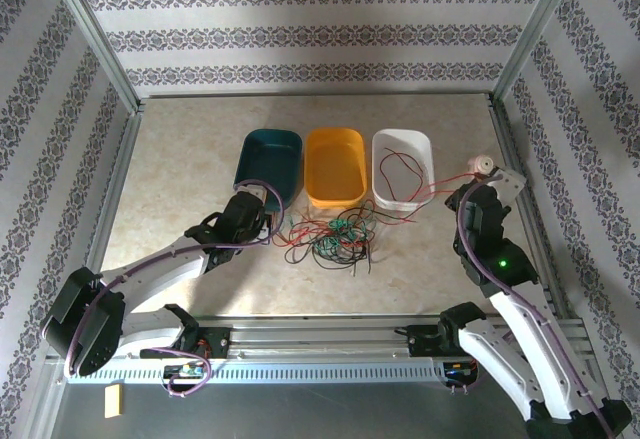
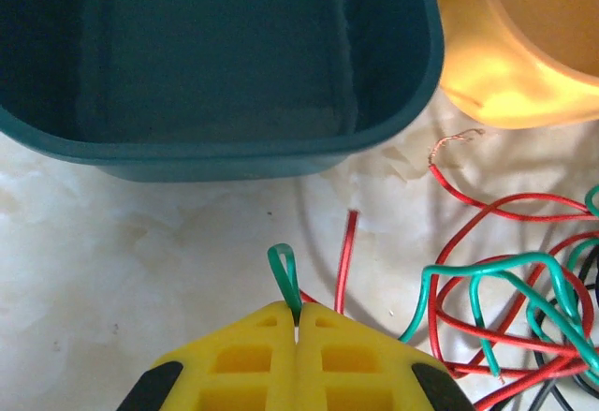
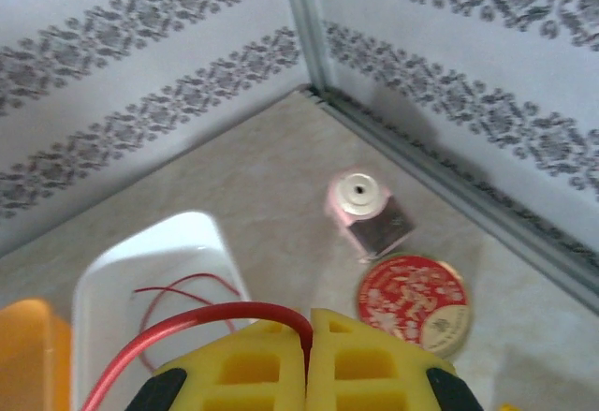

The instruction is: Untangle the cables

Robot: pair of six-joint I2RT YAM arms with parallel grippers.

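Yellow-padded, our left gripper point(image 2: 297, 315) reaches low toward the dark teal plastic tub point(image 2: 234, 154), pinching a thin green wire loop point(image 2: 292, 280). We hold our right gripper point(image 3: 309, 322) beside the white tub point(image 3: 112, 266), clamped on a red wire point(image 3: 243, 309); the tangled cables point(image 1: 335, 239) lie before the orange tub point(image 1: 335, 164).

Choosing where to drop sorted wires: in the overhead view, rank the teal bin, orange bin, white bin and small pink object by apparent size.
1. The teal bin, orange bin and white bin: look about alike, so not ranked.
2. The small pink object: clearly smallest.
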